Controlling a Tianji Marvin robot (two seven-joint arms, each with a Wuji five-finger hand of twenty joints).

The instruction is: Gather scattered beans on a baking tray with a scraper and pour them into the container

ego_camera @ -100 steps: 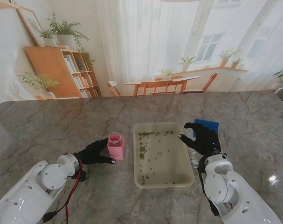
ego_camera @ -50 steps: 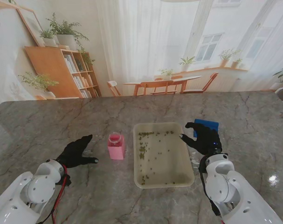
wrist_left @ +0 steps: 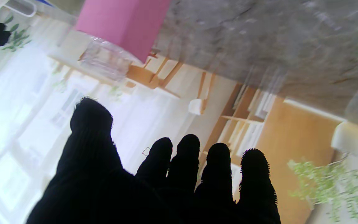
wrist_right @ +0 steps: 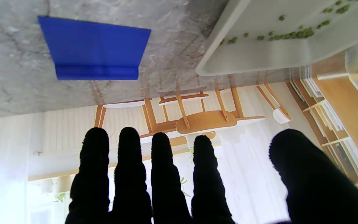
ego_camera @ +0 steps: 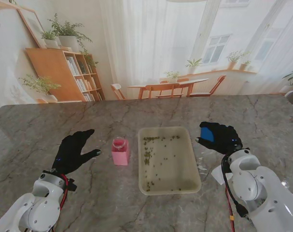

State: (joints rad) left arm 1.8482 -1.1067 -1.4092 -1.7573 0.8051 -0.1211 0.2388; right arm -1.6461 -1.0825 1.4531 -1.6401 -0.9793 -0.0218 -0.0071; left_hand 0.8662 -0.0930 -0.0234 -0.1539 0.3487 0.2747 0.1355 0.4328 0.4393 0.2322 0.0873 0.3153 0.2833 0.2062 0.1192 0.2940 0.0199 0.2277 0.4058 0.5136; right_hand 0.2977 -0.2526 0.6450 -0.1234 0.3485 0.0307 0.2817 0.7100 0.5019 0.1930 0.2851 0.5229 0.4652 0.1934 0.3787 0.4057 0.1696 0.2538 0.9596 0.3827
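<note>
Above the grey marble surface [ego_camera: 49, 125] the left hand [ego_camera: 74, 151] is at the left side. Its black fingers [wrist_left: 186, 155] are stretched out and a little apart, the thumb is out to the side, and it holds nothing. Just to the right of it, not touching, stands the pink container [ego_camera: 120, 151] with its open clear top.

In the middle lies the cream baking tray [ego_camera: 193, 166]. Green beans [ego_camera: 147, 155] are scattered in it: a group near the left wall, some along the wall nearest to me, and a row along the far wall.

At the right of the tray, farther from me, the right hand [ego_camera: 220, 137] is over the blue scraper [wrist_right: 95, 49] and covers most of it in the stand view. In the right wrist view the scraper lies flat on the surface beside the tray, and the four fingers [wrist_right: 129, 155] are straight and side by side, the thumb apart, with nothing between them.
</note>
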